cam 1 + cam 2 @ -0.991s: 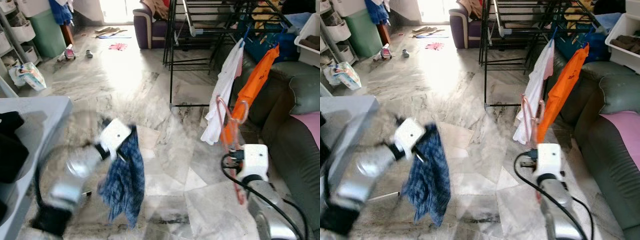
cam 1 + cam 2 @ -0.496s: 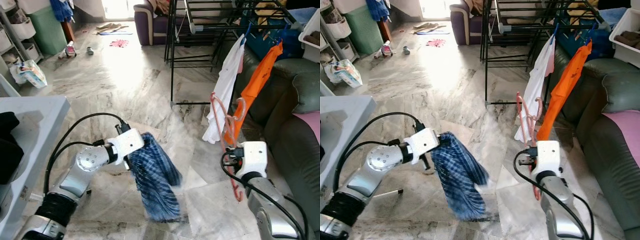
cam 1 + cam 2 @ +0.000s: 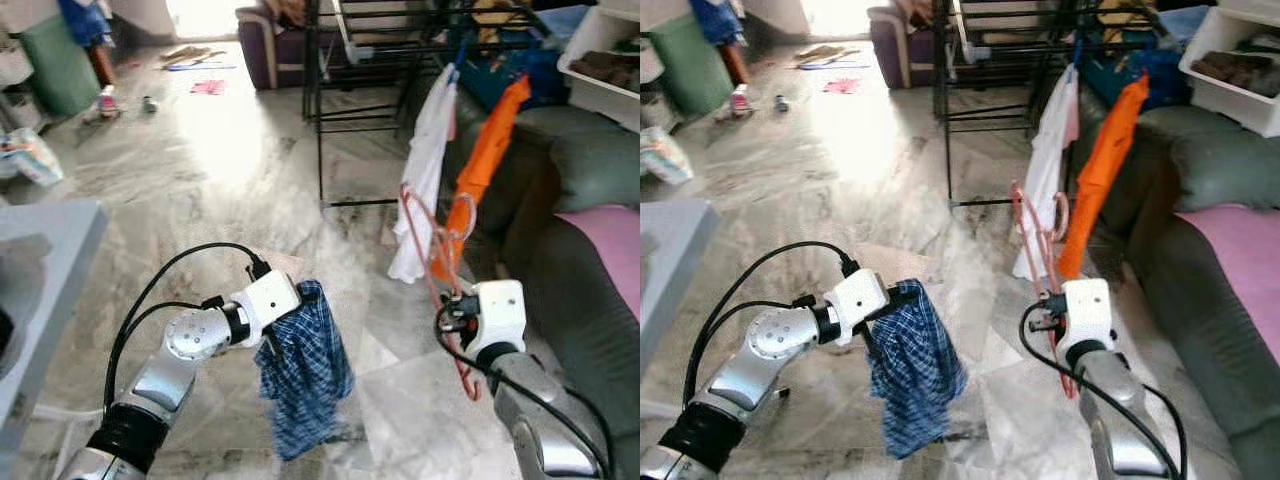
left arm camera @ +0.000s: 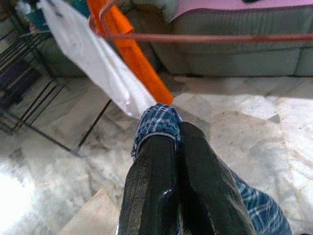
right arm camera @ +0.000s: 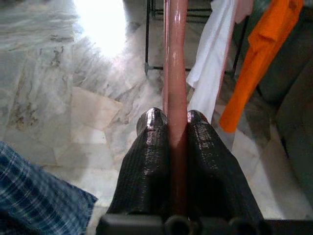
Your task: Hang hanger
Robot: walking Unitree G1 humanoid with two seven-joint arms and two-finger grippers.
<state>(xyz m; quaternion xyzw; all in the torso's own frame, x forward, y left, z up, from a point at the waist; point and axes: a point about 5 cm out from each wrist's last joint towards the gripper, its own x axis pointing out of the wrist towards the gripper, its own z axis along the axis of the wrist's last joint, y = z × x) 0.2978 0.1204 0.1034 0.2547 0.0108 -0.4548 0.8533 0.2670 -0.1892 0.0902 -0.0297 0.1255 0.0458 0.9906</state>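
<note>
A pink-red plastic hanger (image 3: 437,262) stands upright on the right, with my right gripper (image 5: 172,128) shut on its bar; in the left eye view that gripper (image 3: 455,305) sits just below the hanger's hook. My left gripper (image 4: 171,147) is shut on a blue checked cloth (image 3: 304,378), which hangs down from the fingers over the marble floor at lower centre. The two grippers are apart, with the cloth to the left of the hanger.
A black drying rack (image 3: 372,60) stands ahead, with a white garment (image 3: 425,160) and an orange garment (image 3: 484,165) hanging at its right end. A dark sofa (image 3: 590,200) with a pink cushion lies on the right. A grey table (image 3: 40,260) edges in at left.
The camera has shifted forward and right. The checked cloth has swung back from the right and now hangs straighter under my left gripper. The right gripper still holds the hanger upright.
</note>
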